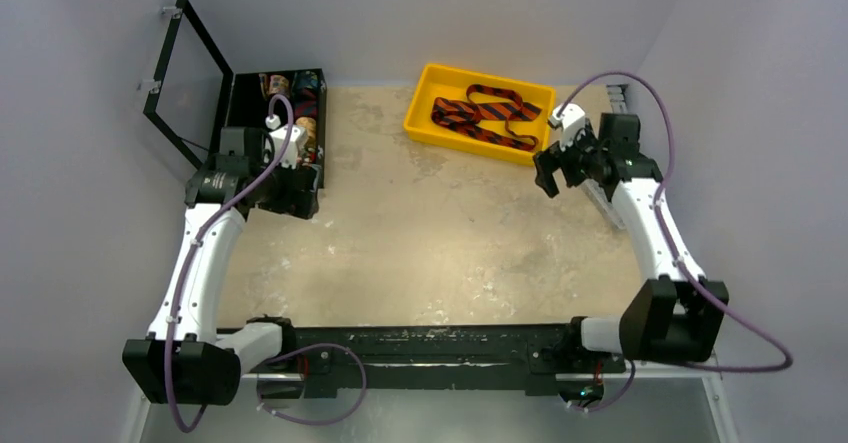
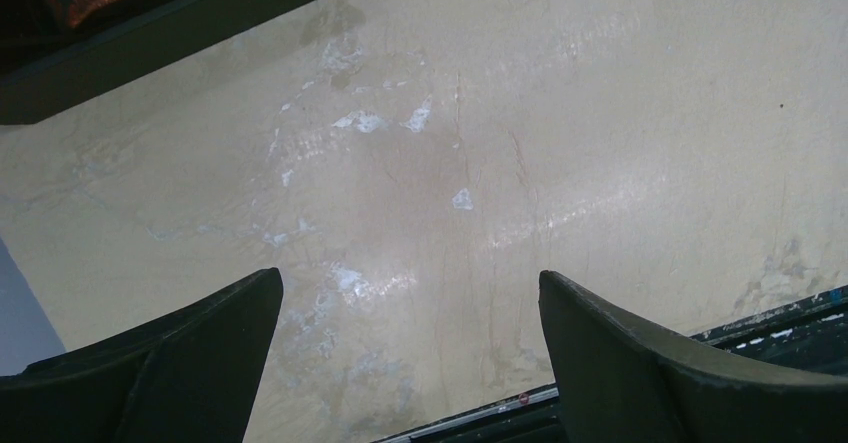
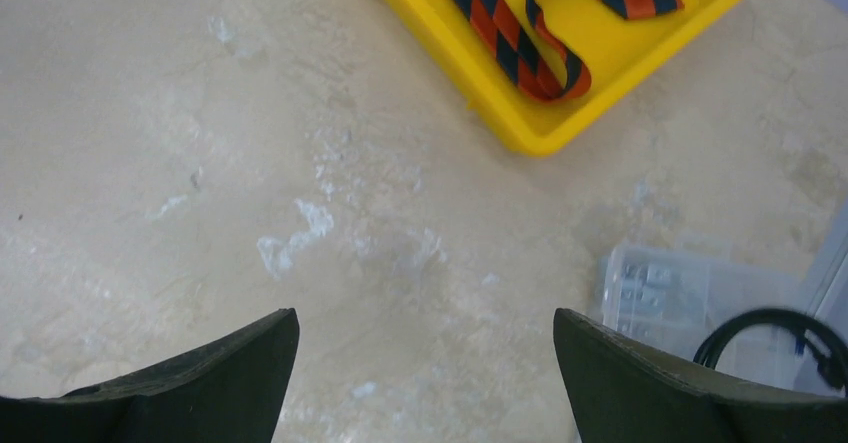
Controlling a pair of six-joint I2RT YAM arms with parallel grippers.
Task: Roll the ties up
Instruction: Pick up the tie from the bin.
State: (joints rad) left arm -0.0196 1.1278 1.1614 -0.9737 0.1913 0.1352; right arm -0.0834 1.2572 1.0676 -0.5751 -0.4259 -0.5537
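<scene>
A tie (image 1: 487,115) with red-orange and dark navy stripes lies loosely folded in the yellow tray (image 1: 428,88) at the back of the table. The right wrist view shows its looped end (image 3: 548,55) inside the tray's near corner (image 3: 530,141). My right gripper (image 1: 565,171) hovers just right of the tray, open, nothing between its fingers (image 3: 425,318). At the back left, my left gripper (image 1: 300,198) hangs beside the black box, open and empty over bare tabletop (image 2: 410,283).
A black box (image 1: 240,103) with its lid raised stands at the back left and holds several patterned fabric rolls (image 1: 290,88). A clear plastic case (image 3: 690,293) and a black cable (image 3: 770,333) lie at the right edge. The black rail (image 1: 430,348) spans the near edge.
</scene>
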